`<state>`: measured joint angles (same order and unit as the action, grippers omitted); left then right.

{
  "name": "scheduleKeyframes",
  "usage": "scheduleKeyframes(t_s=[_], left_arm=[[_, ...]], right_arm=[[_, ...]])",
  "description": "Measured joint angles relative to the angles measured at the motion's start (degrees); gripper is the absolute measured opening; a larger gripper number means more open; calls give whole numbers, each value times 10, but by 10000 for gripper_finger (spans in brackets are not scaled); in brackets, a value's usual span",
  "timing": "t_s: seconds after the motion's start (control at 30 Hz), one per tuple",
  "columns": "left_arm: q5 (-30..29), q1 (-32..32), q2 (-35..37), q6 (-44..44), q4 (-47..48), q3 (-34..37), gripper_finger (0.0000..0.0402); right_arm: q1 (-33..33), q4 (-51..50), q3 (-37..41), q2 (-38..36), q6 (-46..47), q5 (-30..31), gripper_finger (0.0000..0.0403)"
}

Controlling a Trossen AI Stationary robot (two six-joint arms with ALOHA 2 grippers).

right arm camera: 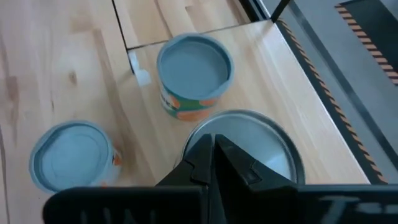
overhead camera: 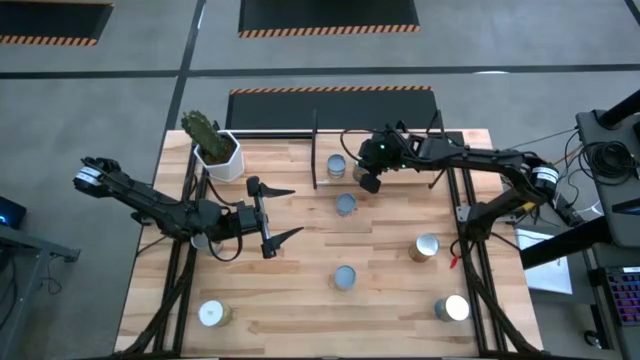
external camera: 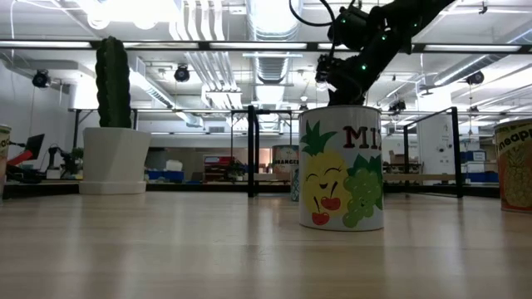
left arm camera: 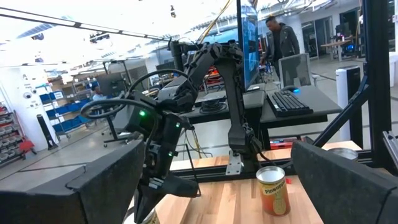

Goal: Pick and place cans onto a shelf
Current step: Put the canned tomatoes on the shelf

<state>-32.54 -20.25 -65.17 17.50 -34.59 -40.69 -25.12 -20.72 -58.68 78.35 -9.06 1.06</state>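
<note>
High view: the butcher-block table fills the centre of the frame, the shelf at its upper middle. Left gripper hovers left of centre, fingers spread. Right gripper, pressed together, hangs at the shelf above a can; another can stands on the shelf.

Blue-grey can tops, orange-green labels; front can white with cartoon pineapple, grapes; white pot, light-wood table.
</note>
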Motion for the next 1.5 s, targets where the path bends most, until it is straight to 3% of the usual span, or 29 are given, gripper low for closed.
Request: scheduleKeyframes(t_s=[0.43, 0.7, 0.77, 0.9, 1.0, 1.1, 1.3, 1.5], left_arm=[[0, 0, 0, 0, 0, 0, 386], [0, 0, 0, 0, 0, 0, 386], [0, 0, 0, 0, 0, 0, 386], [0, 0, 0, 0, 1, 0, 386], [0, 0, 0, 0, 1, 0, 386], [0, 0, 0, 0, 1, 0, 386], [0, 0, 0, 0, 1, 0, 386], [0, 0, 0, 0, 1, 0, 386]], right_arm=[[0, -34, 0, -19, -79, -11, 9], [4, -74, -30, -47, -55, -12, 9], [5, -115, -40, -57, -43, -33, 9], [5, -182, -39, -71, -22, -140, 9], [6, -216, -22, -71, -10, -160, 9], [5, -199, 5, -65, -7, -144, 9], [5, -163, 23, -57, -10, -30, 9], [5, -133, 21, -57, -22, 5, 9]])
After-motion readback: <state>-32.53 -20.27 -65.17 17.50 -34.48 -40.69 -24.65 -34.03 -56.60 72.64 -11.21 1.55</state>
